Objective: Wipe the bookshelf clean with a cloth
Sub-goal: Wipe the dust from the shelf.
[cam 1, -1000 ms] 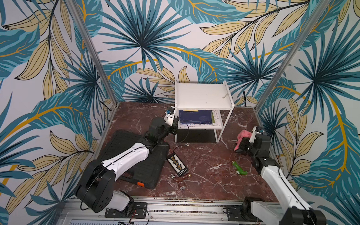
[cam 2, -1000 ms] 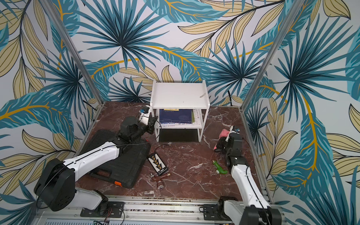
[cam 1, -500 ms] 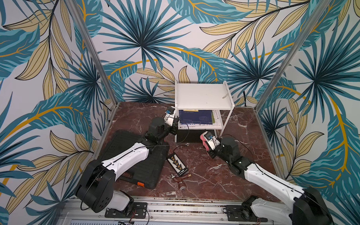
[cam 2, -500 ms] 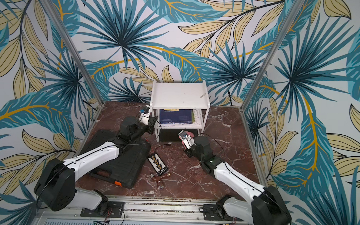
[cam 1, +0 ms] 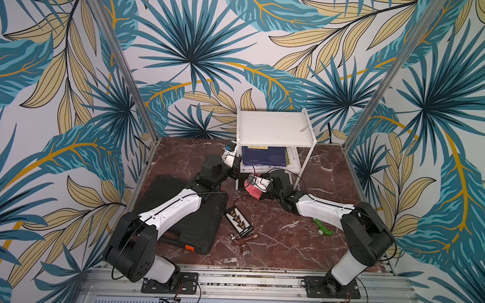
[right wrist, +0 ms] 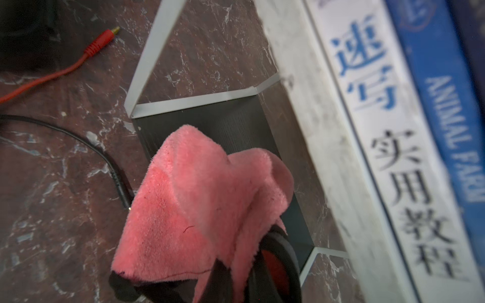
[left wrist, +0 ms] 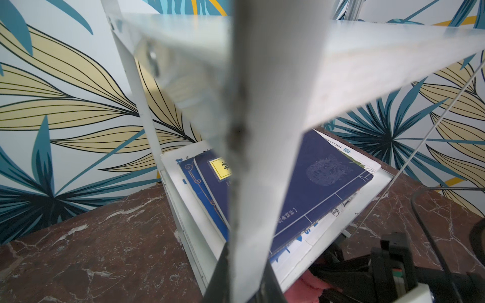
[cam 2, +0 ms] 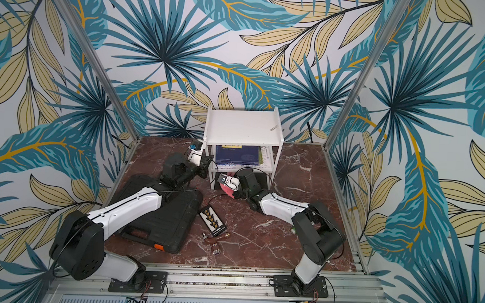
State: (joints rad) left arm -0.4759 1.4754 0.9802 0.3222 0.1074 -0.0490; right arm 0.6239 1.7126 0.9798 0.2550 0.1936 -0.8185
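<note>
Right now the right gripper [right wrist: 246, 265] is clamped on the cloth [right wrist: 199, 199]. The black fingers [right wrist: 278, 249] pinch one bunched end, and the rest of the pink pile flops forward in a loose fold.

The cloth sits low, just in front of the bookshelf [cam 1: 274, 128], below the front edge of its lower tier and near the front-left leg. I can't tell whether it touches that edge. Beneath it a dark flat panel [right wrist: 223, 123] lies on the marble under the lower tier. A black cable [right wrist: 105, 157] and a red-tipped cable [right wrist: 65, 70] run across the marble close by.

The left gripper [left wrist: 244, 286] is closed round the bookshelf's front-left leg well above the lower tier. In the wrist view the leg runs straight up between the fingers.

The bookshelf stands upright at the back of the table [cam 1: 326, 171], against the wall. Its lower tier holds a flat stack of books [cam 1: 263, 156] with a dark blue one on top.

Farther out, I see a black ribbed case [cam 1: 189, 214] lying flat under the left arm, with a small tray of connectors [cam 1: 239, 222] just beside it. A few loose fittings [cam 1: 243, 241] lie near the tray. A green toy [cam 1: 323, 227] lies on the marble beside the right arm's elbow, well apart from the cloth.
</note>
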